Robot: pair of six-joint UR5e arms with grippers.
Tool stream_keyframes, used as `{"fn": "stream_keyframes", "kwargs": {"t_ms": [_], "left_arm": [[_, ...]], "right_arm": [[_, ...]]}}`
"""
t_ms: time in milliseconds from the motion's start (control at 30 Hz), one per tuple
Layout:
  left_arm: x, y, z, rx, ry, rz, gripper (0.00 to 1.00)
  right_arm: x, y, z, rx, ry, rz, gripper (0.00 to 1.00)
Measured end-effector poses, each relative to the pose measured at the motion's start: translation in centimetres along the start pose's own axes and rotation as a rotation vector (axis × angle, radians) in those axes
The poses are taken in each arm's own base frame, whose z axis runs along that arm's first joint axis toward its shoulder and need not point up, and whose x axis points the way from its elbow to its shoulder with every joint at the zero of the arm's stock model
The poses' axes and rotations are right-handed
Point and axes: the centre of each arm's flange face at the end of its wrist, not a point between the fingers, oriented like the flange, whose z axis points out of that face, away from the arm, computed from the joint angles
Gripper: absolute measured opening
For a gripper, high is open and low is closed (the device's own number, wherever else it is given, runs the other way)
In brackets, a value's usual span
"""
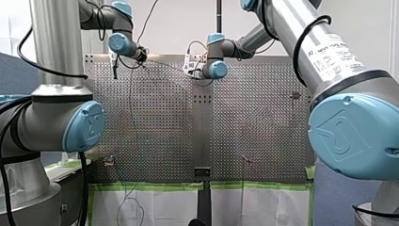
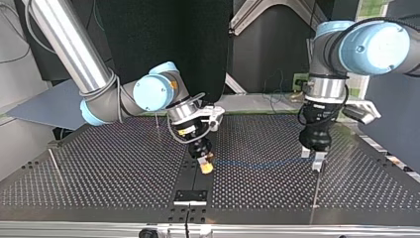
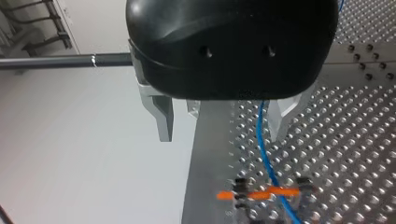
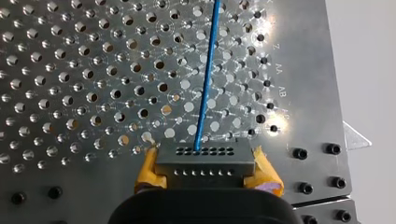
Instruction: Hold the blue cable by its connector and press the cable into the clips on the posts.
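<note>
Holes in even rows cover the metal counter [image 2: 99,168], two plates joined by a plain strip down the middle. At the edge nearest the front view's camera, green tape [image 1: 150,186] borders white paper [image 1: 164,207]; past the far edge stands a pale wall [image 1: 179,28]. In the top view a black panel [image 2: 163,29] fills the space behind the arms.

Big arm joints cover both side edges of the counter in the front view, and the cable there is only a faint thread. A thin post [image 2: 315,198] rises near the corner under my left arm [image 2: 371,47]; the clip on it shows orange and black in the left wrist view.

Over the middle strip, towards the edge far from the arm bases, sits the connector [image 4: 205,161], a dark grey block with two rows of small holes. My right jaws are clamped on it, yellow pads [image 4: 145,173] pressing its two ends. The blue cable [image 4: 205,84] leaves one hole and runs straight above the counter towards that corner. There it passes between my left jaws, which stand apart, the metal fingers [image 3: 164,122] on either side; whether it touches one I cannot tell.
</note>
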Motion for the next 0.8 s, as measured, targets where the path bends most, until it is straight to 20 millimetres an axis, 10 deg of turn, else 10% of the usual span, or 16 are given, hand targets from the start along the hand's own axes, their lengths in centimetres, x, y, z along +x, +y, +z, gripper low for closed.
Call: {"fn": "stream_keyframes", "kwargs": {"t_ms": [800], "left_arm": [[2.9, -2.6, 4.4, -0.055, 0.047, 0.006, 1.0]], "right_arm": [[0.0, -0.2, 0.0, 0.004, -0.001, 0.001, 0.0]]}}
